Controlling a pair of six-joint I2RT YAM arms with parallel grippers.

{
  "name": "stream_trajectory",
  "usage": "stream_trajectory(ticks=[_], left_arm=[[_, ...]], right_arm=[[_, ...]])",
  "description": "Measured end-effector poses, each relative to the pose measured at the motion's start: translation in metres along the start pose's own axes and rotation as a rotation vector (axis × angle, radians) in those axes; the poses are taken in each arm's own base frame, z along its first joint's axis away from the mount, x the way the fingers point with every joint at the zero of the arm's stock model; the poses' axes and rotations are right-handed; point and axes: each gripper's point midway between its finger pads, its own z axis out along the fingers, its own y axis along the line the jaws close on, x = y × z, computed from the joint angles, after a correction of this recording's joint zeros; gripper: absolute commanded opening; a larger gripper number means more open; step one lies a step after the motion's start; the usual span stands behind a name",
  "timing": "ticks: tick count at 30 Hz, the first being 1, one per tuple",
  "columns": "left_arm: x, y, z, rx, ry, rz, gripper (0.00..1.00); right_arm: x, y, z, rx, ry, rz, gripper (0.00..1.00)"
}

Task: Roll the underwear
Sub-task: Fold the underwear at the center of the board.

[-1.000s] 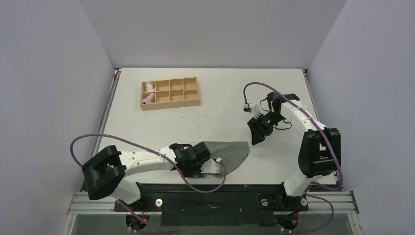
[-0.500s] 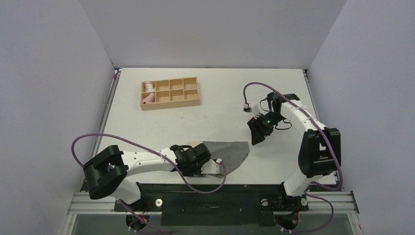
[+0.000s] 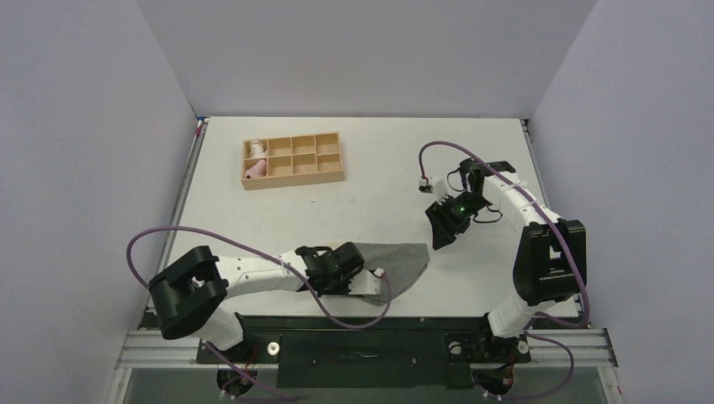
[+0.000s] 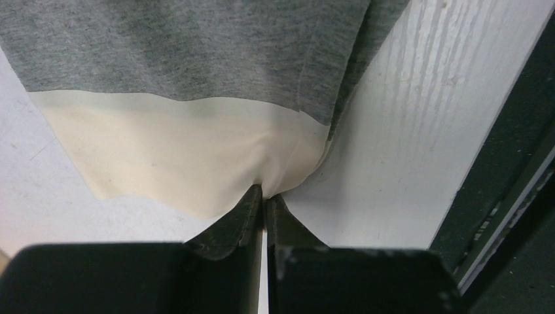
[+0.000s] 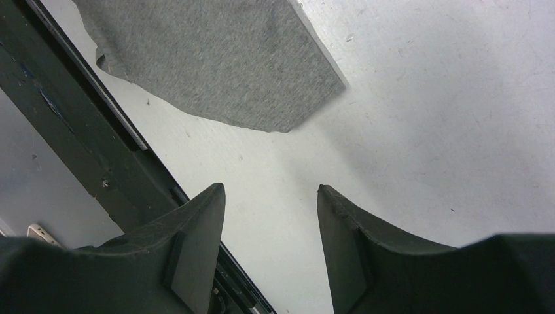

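The underwear (image 3: 402, 261) lies flat near the table's front edge, dark grey with a pale beige strip (image 4: 177, 147) along its left side. My left gripper (image 3: 362, 283) is low over that left edge. In the left wrist view its jaws (image 4: 264, 194) are shut on a pinched fold of the beige strip, close to the garment's right corner. My right gripper (image 3: 439, 231) hovers open above the table, to the right of and beyond the underwear. Between its fingers (image 5: 269, 191) there is only bare table, with the grey fabric (image 5: 209, 59) ahead of it.
A wooden compartment tray (image 3: 295, 179) stands at the back left, holding a pink cloth roll (image 3: 255, 169) and a white cloth roll (image 3: 253, 149) in its left cells. A dark rail (image 3: 362, 324) runs along the table's front edge just in front of the underwear's near side.
My left gripper has closed from part open onto the beige strip, and the left arm has shifted slightly to the right. The right arm has not moved.
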Motion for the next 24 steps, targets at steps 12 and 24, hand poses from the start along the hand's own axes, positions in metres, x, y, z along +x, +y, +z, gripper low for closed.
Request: stream_trajectory(ticks=[12, 24], left_arm=[[-0.019, 0.010, -0.014, 0.424, -0.134, -0.330, 0.00], [-0.027, 0.038, -0.005, 0.776, -0.172, -0.587, 0.00]], right_arm=[[-0.009, 0.017, 0.002, -0.027, -0.012, -0.040, 0.52], [-0.026, 0.060, -0.001, 0.011, -0.153, -0.205, 0.54]])
